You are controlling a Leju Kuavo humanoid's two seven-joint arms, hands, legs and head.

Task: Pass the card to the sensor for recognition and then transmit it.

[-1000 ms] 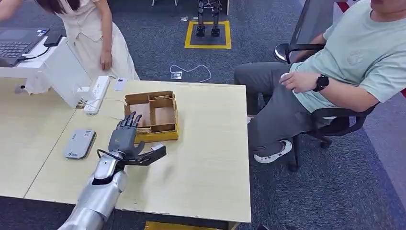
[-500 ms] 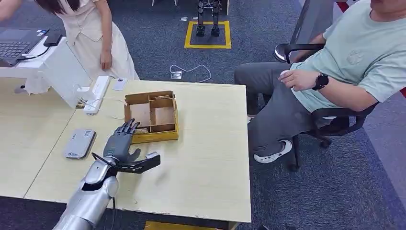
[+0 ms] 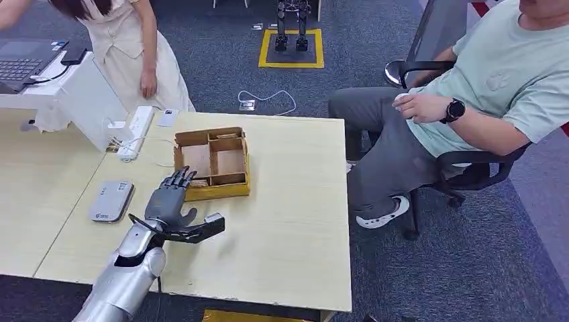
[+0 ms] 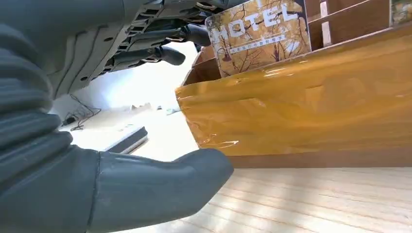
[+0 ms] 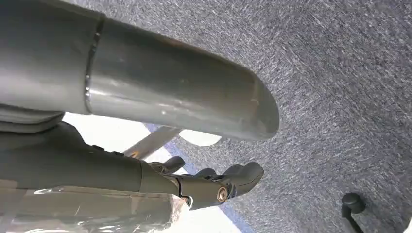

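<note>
Two people share the room with me: one in pale clothes (image 3: pixel 127 40) stands beyond the far corner of the table (image 3: pixel 288 221), and one in a mint shirt (image 3: pixel 496 87) sits in a black office chair (image 3: pixel 463 168) off the table's side, on blue-grey carpet (image 3: pixel 470 268). The table is light wood. Taking the cardboard box (image 3: pixel 213 161) with its yellow taped front as my landmark: a white power strip (image 3: pixel 136 124) lies beyond it toward the standing person, and a flat grey sensor pad (image 3: pixel 111 200) lies well apart from it on the side away from the seated person. A card printed HOTEL (image 4: pixel 260 34) stands upright inside the box, just behind its front wall, leaning near my fingertips.

My left hand (image 3: pixel 169 201) sits just in front of the box, palm low over the wood, fingers (image 4: pixel 160 54) spread and stretched forward so their tips reach over the front wall, thumb (image 4: pixel 160 189) out to the side near the tabletop. It grips nothing; whether a fingertip touches the card, I cannot tell. My left arm runs back to the table's near edge.

My right hand (image 5: pixel 214 187) hangs over the carpet, away from the box, fingers open and nearly straight, holding nothing.
</note>
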